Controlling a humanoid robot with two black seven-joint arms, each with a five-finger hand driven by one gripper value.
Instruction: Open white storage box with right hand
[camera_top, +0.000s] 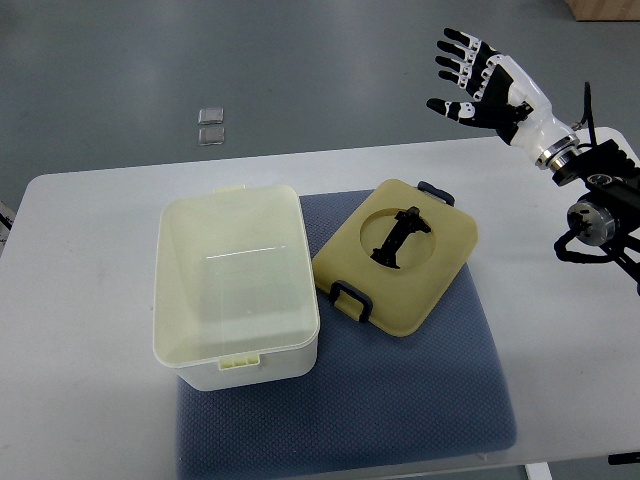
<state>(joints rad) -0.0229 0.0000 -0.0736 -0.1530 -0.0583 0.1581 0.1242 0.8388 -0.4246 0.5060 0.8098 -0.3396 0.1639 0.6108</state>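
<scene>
The white storage box (235, 285) stands open and looks empty on the left part of a grey-blue mat (400, 400). Its yellowish lid (400, 255), with dark clips and a black handle in a round recess, lies flat on the mat, touching the box's right side. My right hand (475, 80) is raised at the upper right, beyond the table's far edge, well away from lid and box. Its fingers are spread and hold nothing. The left arm does not show.
The white table (90, 400) carries the mat. Two small clear squares (211, 125) lie on the grey floor beyond the table's far edge. A brown box corner (605, 8) shows at the top right.
</scene>
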